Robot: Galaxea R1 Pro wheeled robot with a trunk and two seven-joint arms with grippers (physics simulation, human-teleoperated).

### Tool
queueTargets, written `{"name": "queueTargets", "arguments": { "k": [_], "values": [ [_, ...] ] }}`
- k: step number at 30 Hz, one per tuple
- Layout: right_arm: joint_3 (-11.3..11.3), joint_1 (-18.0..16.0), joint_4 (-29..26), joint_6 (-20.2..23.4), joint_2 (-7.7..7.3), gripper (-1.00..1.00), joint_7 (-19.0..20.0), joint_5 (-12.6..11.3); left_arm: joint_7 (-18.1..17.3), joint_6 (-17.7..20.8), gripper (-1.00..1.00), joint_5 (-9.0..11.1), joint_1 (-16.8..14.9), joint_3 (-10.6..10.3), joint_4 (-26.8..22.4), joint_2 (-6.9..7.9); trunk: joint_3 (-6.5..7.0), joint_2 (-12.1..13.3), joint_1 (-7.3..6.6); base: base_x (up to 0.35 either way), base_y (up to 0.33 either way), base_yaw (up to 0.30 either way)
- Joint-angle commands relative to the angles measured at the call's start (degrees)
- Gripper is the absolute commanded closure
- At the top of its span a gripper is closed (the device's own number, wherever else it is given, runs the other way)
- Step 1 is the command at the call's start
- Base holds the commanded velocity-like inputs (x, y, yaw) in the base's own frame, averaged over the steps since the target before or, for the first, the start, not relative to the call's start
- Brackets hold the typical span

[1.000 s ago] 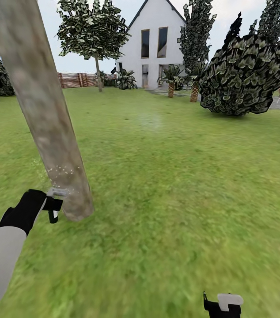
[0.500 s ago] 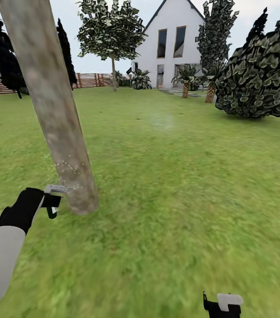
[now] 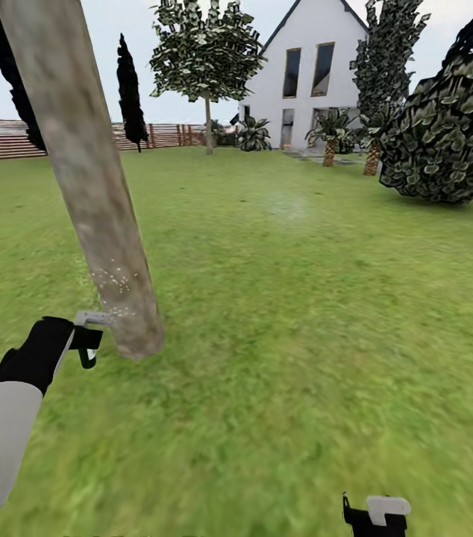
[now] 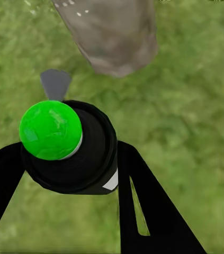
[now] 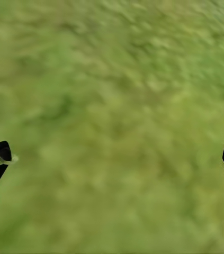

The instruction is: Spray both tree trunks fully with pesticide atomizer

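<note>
the spraying step looks to be in hand: the left gripper (image 3: 87, 344) is clenched around the pesticide atomizer (image 4: 68, 145), held low over the lawn (image 3: 289, 313) just beside the foot of the near tree trunk (image 3: 87, 179); in the left wrist view the black fingers (image 4: 154, 206) flank the bottle's dark body, with its green cap (image 4: 50, 130) facing the camera and a grey nozzle (image 4: 55, 83) reaching toward the trunk base (image 4: 112, 37); so the atomizer's long axis seems to run roughly upright, along the fingers, and its spout points at the bark, though the head view is too small to be sure of the tilt; pale specks (image 3: 113, 287) dot the lower trunk, likely spray; higher bark looks bare, so the next move probably calls for lifting the nozzle up the trunk and working round it, then going to the second tree (image 3: 207, 60) near the fence (image 3: 13, 138); the right gripper (image 3: 374, 514) hangs over grass with its jaws spread apart and nothing between them.
</note>
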Motion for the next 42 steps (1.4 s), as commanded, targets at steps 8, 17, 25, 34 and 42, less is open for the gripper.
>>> {"name": "queueTargets", "arguments": {
  "k": [8, 17, 25, 34, 42],
  "values": [
    [0.0, 0.0, 0.0, 0.0, -0.09, -1.0, 0.0, 0.0, 3.6, -0.2, 1.0, 0.0, 0.2, 3.8, 3.1, 0.52, 0.0, 0.0, 0.0, 0.204, -0.184, 0.013],
    [0.0, 0.0, 0.0, 0.0, 0.0, -1.0, 0.0, 0.0, 4.0, -1.5, 1.0, -0.2, 2.8, 4.1, 4.6, 0.26, 0.0, 0.0, 0.0, 0.052, -0.031, 0.146],
    [0.0, 0.0, 0.1, 0.0, -0.09, -1.0, 0.0, 0.0, 5.7, -1.9, 1.0, -0.1, 4.6, 4.0, 4.7, -0.02, 0.0, 0.0, 0.0, 0.21, -0.188, 0.015],
    [0.0, 0.0, 0.1, 0.0, -0.01, -1.0, 0.0, 0.0, 6.6, -2.1, 1.0, 0.0, 6.7, 4.1, 4.7, 0.05, 0.0, 0.0, 0.0, 0.203, -0.208, 0.048],
    [0.0, 0.0, 0.0, -0.1, 0.0, -1.0, 0.0, 0.0, 7.1, -2.1, 1.0, 0.3, 6.7, 4.2, 4.6, -0.16, 0.0, 0.0, 0.0, 0.195, -0.216, 0.206]
  ]
}}
